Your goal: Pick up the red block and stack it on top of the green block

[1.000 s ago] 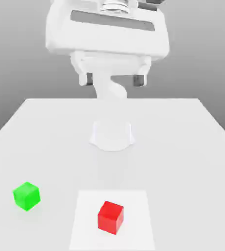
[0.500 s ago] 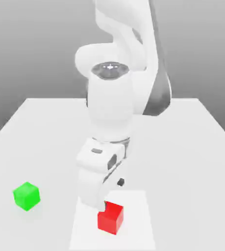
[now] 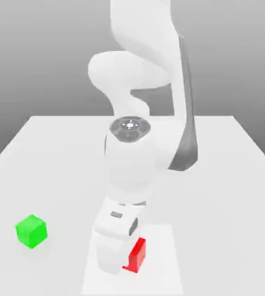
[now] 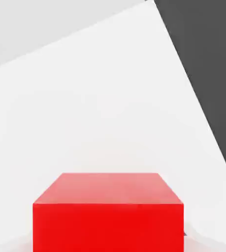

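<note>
The exterior view shows the white arm (image 3: 135,173) bent low over the table (image 3: 227,173), covering most of the red block (image 3: 138,255). The hand view shows the red block's top and part of one side, the rest cut off by the bottom edge of the frame. I cannot tell if the pincer is apart or together. The green block (image 3: 30,231) sits well apart from the pincer, toward the exterior view's left.

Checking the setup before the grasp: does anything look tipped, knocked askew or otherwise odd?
Nothing stands out. The red block sits flat on the table under the arm's hand, and the green block rests flat, apart, toward the exterior view's left.
</note>
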### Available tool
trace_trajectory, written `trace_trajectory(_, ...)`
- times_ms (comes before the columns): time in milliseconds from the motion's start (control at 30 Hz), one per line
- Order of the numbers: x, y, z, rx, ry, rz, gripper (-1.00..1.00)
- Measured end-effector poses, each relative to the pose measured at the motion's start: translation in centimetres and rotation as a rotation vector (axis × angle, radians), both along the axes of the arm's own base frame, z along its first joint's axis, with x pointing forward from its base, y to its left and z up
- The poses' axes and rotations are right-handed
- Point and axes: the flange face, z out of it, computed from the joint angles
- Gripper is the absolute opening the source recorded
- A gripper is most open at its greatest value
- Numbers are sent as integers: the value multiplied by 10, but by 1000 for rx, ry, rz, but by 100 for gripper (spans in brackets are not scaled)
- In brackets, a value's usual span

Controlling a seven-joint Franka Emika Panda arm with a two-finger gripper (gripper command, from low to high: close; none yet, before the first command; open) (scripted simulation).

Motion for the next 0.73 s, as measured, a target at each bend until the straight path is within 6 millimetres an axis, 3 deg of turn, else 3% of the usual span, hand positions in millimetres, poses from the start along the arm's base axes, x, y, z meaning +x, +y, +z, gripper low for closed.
trace_trajectory(67,-2,-7,20,0,0,-3,-100)
trace_trajectory(200,-22,-114,39,-9,-1,-75,-100)
trace_trajectory(400,-95,-245,56,-1,0,-142,-100)
trace_trajectory(467,-110,-265,45,2,-2,-174,-100)
trace_trajectory(533,-94,-246,27,2,-3,-106,-100)
trace_trajectory(600,-92,-242,7,3,-2,-96,-100)
trace_trajectory(633,-93,-242,-1,2,-1,-96,100)
trace_trajectory(733,-93,-242,-1,2,-1,-96,100)
